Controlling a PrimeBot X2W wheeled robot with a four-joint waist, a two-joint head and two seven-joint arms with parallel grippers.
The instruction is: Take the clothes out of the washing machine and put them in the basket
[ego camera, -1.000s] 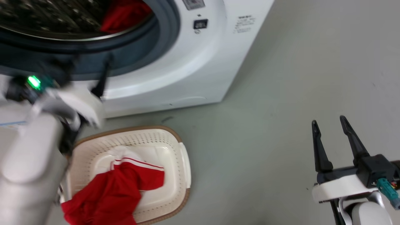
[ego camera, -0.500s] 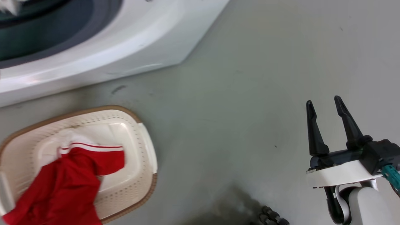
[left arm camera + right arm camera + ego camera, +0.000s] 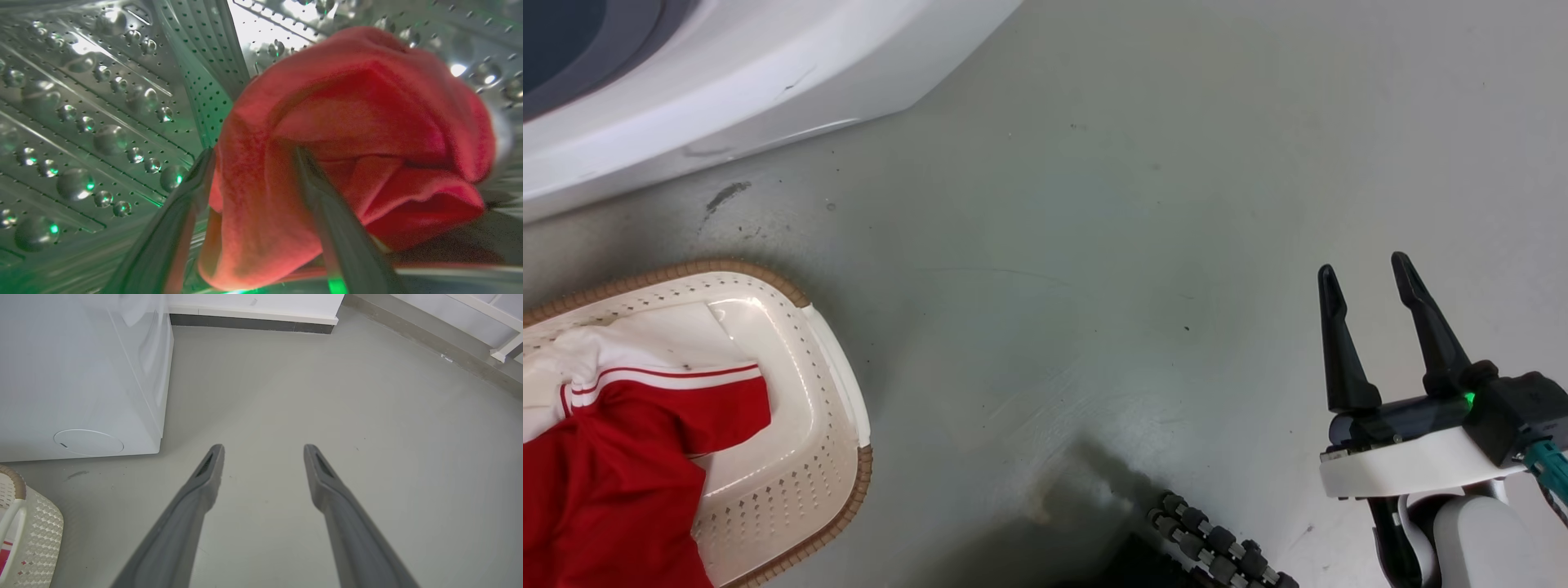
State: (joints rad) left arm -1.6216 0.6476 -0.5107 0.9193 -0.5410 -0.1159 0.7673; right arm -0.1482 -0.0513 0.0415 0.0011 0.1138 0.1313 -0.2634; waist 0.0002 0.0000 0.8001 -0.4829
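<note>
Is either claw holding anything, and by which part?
Nothing is gripped. The left gripper stands open around part of the red garment inside the drum; the right gripper is open, empty.

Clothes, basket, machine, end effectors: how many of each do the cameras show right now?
Basket: 1
Washing machine: 1
Red garments: 2, the striped garment and the plain garment
End effectors: 2, the left end effector and the right end effector
Total: 6

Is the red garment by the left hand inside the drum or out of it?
Inside the drum: the red garment lies against its perforated steel wall, and the left hand is open, its fingers straddling a fold.
</note>
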